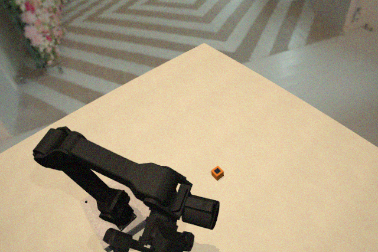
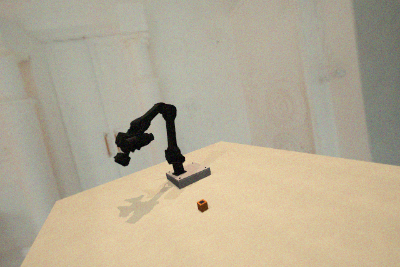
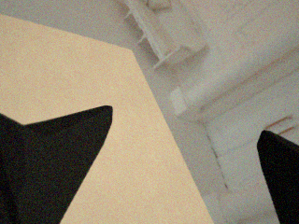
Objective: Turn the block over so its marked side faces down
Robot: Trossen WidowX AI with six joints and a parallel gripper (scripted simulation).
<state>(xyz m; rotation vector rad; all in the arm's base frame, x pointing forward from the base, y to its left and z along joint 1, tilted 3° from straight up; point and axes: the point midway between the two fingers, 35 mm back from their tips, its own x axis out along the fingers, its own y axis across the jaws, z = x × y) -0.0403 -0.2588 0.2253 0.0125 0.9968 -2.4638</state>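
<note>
Wide apart, with nothing between them, stand the jaws of your gripper [image 1: 152, 236] [image 2: 135, 147] [image 3: 187, 121]; the wrist view shows a dark finger at each side and only tabletop and background in the gap. You have them up in the air, well apart from the table [image 1: 244, 115] [image 2: 290, 209] [image 3: 47, 70], and their aim looks wrong for a grasp, since the block does not show in the wrist view at all.

Behind them, the arm [image 1: 103, 157] [image 2: 170, 131] folds at a high elbow and reaches out to one side of its base plate [image 1: 91, 209] [image 2: 197, 176], which probably leaves you room to swing and descend.

Farther out, the orange block [image 1: 217, 173] [image 2: 202, 206] rests flat on the table, near the base plate in the exterior view and untouched. Its dark square mark [image 1: 217, 170] [image 2: 202, 202] faces up, so the turn is still to be done.

You would need to bring the open fingers over it, grip two opposite sides, lift, and roll it right over. Watch for a partial turn: a quarter roll would leave the mark facing sideways, and a loose grip could let the block slip.
</note>
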